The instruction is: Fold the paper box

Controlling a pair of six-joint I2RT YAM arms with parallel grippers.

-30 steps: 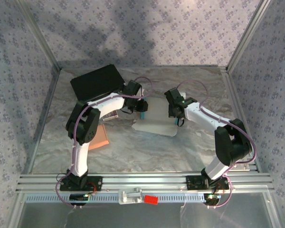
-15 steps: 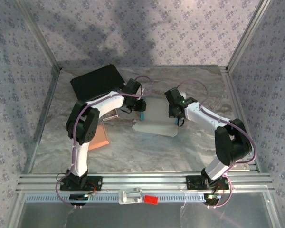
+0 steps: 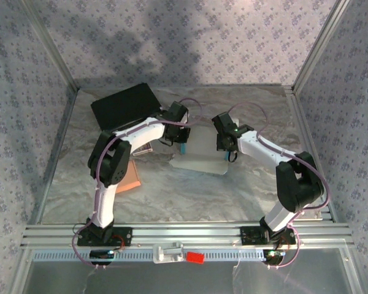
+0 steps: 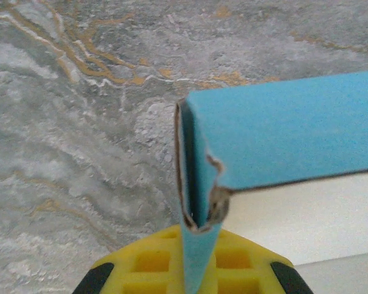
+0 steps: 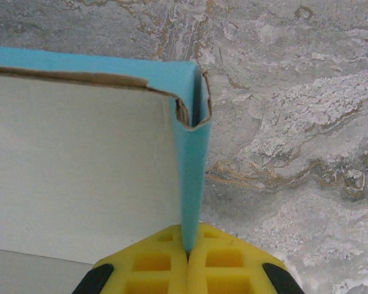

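Note:
The paper box lies half folded mid-table, white inside and light blue outside, with its side walls standing up. My left gripper is shut on the box's left wall; in the left wrist view the blue wall runs down between the yellow pads, and the far wall meets it at a torn corner. My right gripper is shut on the right wall. The right wrist view shows that wall pinched between its yellow pads, with the white box floor to the left.
A black tray lies at the back left. An orange-brown flat piece sits by the left arm, with a small card under the arm. Metal frame posts and patterned walls bound the marbled table.
My left gripper has closed onto the box's left wall and shifted slightly right. The right gripper keeps its hold on the right wall, nearly still.

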